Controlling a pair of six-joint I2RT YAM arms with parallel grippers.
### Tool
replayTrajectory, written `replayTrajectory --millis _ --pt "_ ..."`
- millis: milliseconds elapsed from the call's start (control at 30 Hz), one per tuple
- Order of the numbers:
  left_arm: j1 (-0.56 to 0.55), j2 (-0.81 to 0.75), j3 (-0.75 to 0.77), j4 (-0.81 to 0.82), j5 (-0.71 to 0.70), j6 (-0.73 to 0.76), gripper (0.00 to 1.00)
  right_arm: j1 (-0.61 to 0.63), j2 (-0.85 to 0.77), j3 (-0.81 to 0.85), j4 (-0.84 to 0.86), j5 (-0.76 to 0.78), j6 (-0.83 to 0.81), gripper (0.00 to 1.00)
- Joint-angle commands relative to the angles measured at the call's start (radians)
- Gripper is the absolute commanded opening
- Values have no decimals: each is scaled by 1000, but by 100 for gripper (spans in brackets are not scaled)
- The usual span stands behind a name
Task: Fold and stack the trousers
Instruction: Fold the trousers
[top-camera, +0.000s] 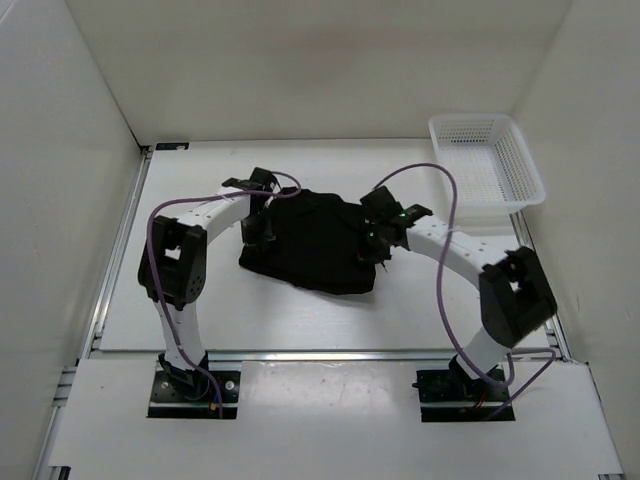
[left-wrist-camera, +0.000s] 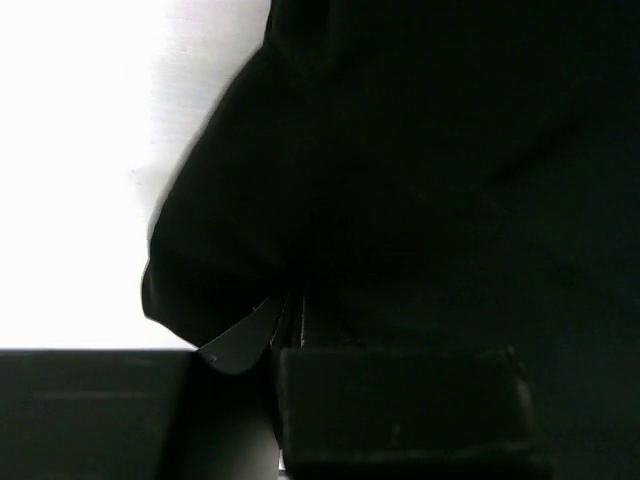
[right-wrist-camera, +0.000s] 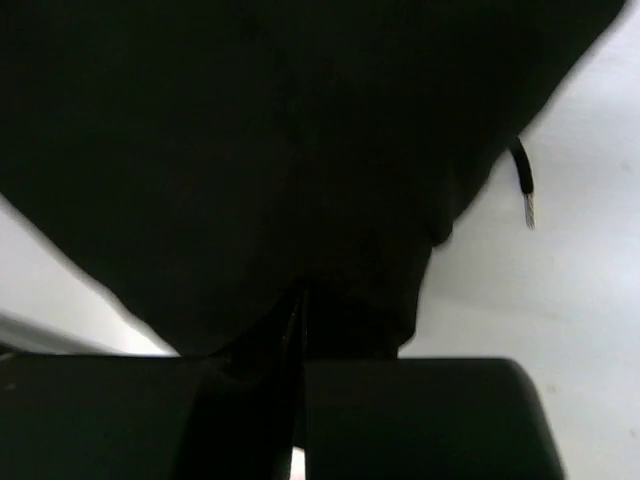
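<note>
Gripping trousers (top-camera: 315, 245) at opposite edges, left end effector (top-camera: 258, 230), right end effector (top-camera: 374, 246) clamped shut; fold likely needs joint lift.

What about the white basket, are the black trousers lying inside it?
No, the trousers are held between the two grippers, well apart from the basket in the far right corner.

White walls (top-camera: 300, 60), white tabletop (top-camera: 300, 320).
</note>
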Motion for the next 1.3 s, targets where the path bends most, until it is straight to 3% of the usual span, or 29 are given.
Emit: replayTrajectory --millis 0,200,367,433,500,533,567,600,633,700,800,967,1267 --pt "-12 -13 -38 55 21 -8 14 11 98 76 68 31 8 0" --pt "-63 -129 -190 64 62 -38 12 -61 261 133 68 79 -12 0" --pt "-84 -273 -218 17 86 -51 15 -106 167 133 19 115 -46 0" --pt "-84 -312 -151 -29 72 -41 21 -106 62 162 -52 164 -75 14" --pt "-95 -333 -34 -120 34 -11 27 -106 -52 206 -105 235 -84 38" --pt "-95 -344 12 -152 20 -11 33 -106 -93 219 -148 258 -99 71" --pt "-95 -364 56 -183 4 3 53 -106 -132 229 -168 278 -113 83" --pt "-104 -376 143 -235 -25 14 66 -121 -210 239 -184 292 -113 96" --pt "-104 -387 185 -261 -43 14 76 -133 -251 239 -199 304 -127 100" --pt "-104 -425 260 -298 -89 14 86 -176 -367 239 -236 327 -127 100" --pt "-104 -509 337 -312 -115 14 87 -230 -501 214 -288 406 -136 100" --pt "-104 -692 273 -234 -149 -12 87 -262 -630 162 -368 559 -136 100" --pt "-104 -824 227 -250 -207 -31 90 -284 -756 96 -394 554 -98 100"
